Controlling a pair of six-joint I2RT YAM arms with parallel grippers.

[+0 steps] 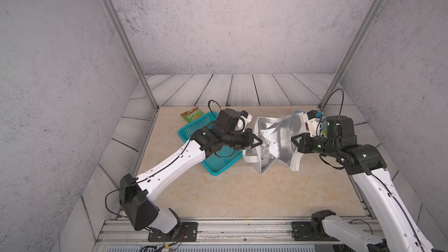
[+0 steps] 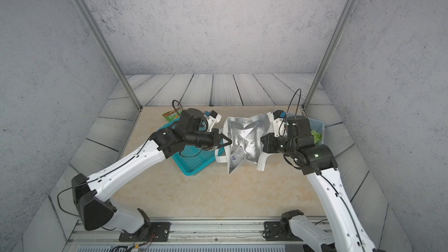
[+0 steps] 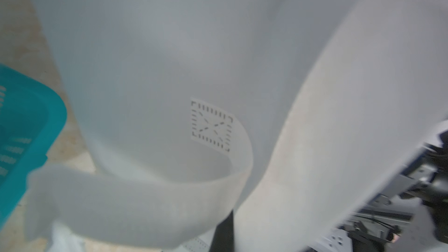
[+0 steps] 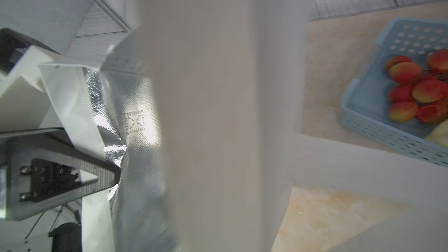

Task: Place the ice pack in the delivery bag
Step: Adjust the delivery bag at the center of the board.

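The delivery bag (image 1: 278, 136) is set on the counter (image 1: 242, 195) between the two arms, and its mouth is drawn wide because opposite rims are pinched. The left hand (image 1: 260, 141) is pressed together on the rim beside the teal mesh basket (image 1: 218, 163), and the right hand (image 1: 292, 139) is clamped on the opposite hem. A pale pouch with blue print, judged to be the ice pack (image 1: 265, 154), is seen low inside the crinkled silver foil lining (image 4: 135, 93). The outer walls are of soft white fabric, and flat loop handles (image 3: 145, 202) are stitched on with crossed squares.
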